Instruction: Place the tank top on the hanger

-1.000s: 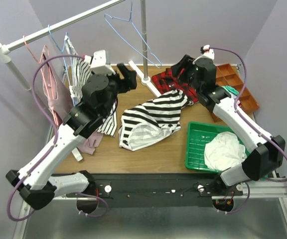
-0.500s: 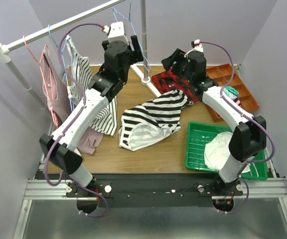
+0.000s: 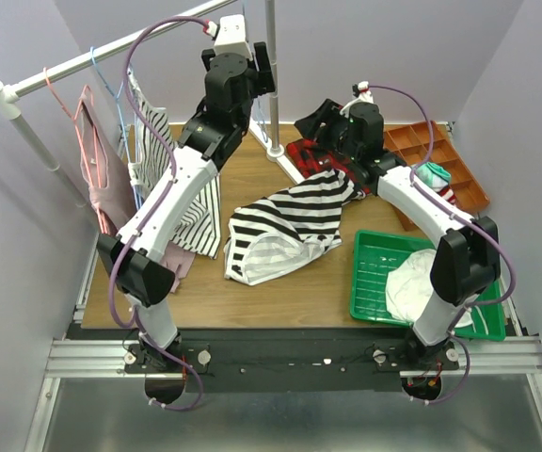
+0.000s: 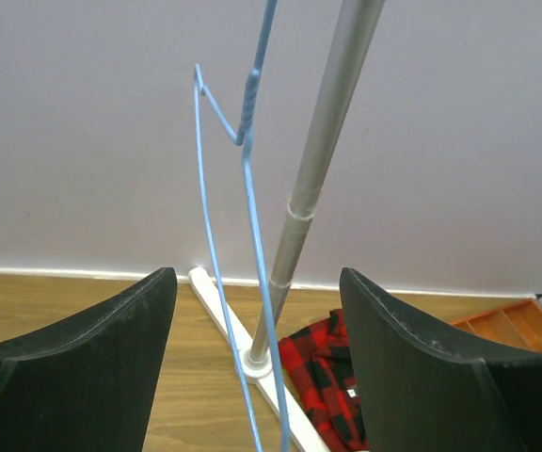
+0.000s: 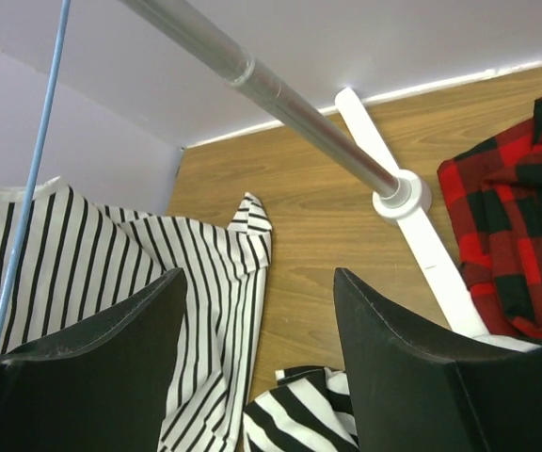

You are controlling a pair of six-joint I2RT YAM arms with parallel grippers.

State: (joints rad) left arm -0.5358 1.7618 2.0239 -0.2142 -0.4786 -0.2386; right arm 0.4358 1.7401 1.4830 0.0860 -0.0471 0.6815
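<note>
— While the left gripper sits raised beside the rack, how do its fingers stand?

— Wide apart, gripping nothing. In the left wrist view the thin wires of the light-blue hanger hang down through the gap between them. No wire touches either finger. Just beyond, at 1 o'clock, the rack's grey pole rises. A red plaid shirt lies on the wood at 5 o'clock in that view.

— And the right gripper?

— Also spread wide and empty, hovering above bare wood. A corner of the tank top shows under it at 6 o'clock, and a finer-striped top hangs at 9 o'clock.

— Where does the tank top lie overall?

— Seen from above, it lies crumpled at the middle of the table, off the hanger. From it, the left gripper is at 12 o'clock, high beside the pole. The right gripper is at 1 o'clock, near the garment's far end. A green tray holding white cloth sits at 4 o'clock. A dusty-pink top hangs at 9 o'clock.
</note>
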